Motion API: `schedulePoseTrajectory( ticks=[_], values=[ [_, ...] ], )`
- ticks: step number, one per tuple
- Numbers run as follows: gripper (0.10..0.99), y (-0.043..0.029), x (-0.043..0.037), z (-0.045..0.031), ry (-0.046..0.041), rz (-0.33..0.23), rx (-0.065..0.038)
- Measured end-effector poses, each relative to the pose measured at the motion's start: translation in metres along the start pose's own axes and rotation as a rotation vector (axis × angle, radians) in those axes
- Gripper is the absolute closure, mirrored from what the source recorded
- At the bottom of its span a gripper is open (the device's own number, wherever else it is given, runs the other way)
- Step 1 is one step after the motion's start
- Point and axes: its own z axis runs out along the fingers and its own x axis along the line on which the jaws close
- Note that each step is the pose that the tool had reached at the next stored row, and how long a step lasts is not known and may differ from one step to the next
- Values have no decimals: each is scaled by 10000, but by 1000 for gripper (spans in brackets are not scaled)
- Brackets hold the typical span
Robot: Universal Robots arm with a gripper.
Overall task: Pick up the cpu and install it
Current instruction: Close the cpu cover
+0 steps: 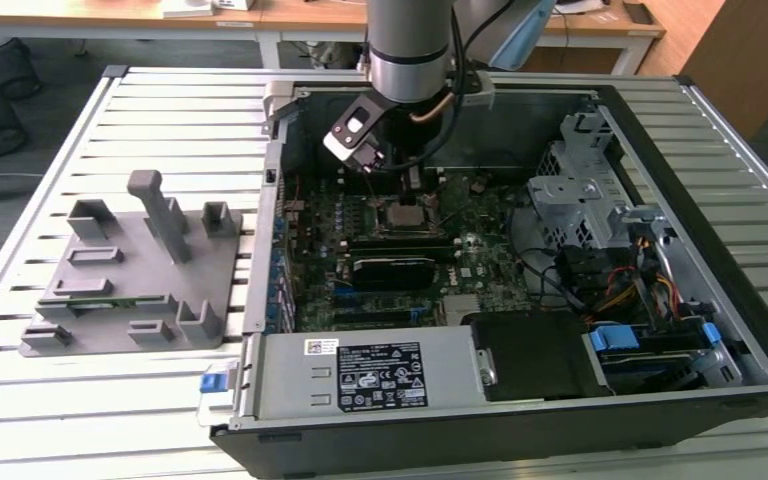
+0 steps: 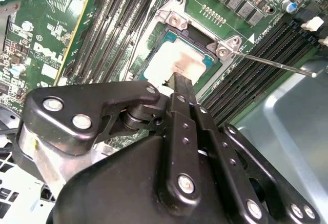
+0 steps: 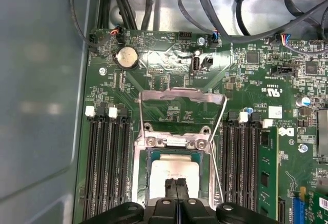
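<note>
I see the claw (image 3: 177, 184) down inside the open computer case (image 1: 491, 445), right over the socket (image 3: 177, 141) on the green board (image 3: 246, 75). Its 2 fingers (image 3: 170, 190) are pressed together with just a thin line between them, and I see nothing held between them. The cpu (image 3: 171, 168) lies flat in the socket with its silvery top up. In both wrist views the finger ends stand on, or just above, the middle of that top. The cover frame (image 3: 182, 97) of the socket is folded open, and its thin lever (image 2: 271, 64) stands free beside it.

I judge that the step in hand is the seating of the cpu. To do it well I would keep the claw straight above the chip and press only lightly, if at all. I would make no sideways move, because the contacts under the chip probably bend easily. The chip should sit level, with all 4 edges inside the socket walls.

Some things I cannot decide from here. The claw body covers the place of contact, so I cannot tell if the fingertips really touch the metal. In the first wrist view the claw cuts off part of the cpu and the socket, so I cannot check those corners. In the exterior view the arm (image 1: 411, 50) stands over the socket.
</note>
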Motion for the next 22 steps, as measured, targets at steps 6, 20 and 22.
schedulePoseTrajectory(
  ticks=[6,20,22],
  values=[
    [980,4,2,-34,2,-1,0],
    [980,7,-79,-109,-2,10,1],
    [980,8,-95,-109,-2,24,17]
  ],
)
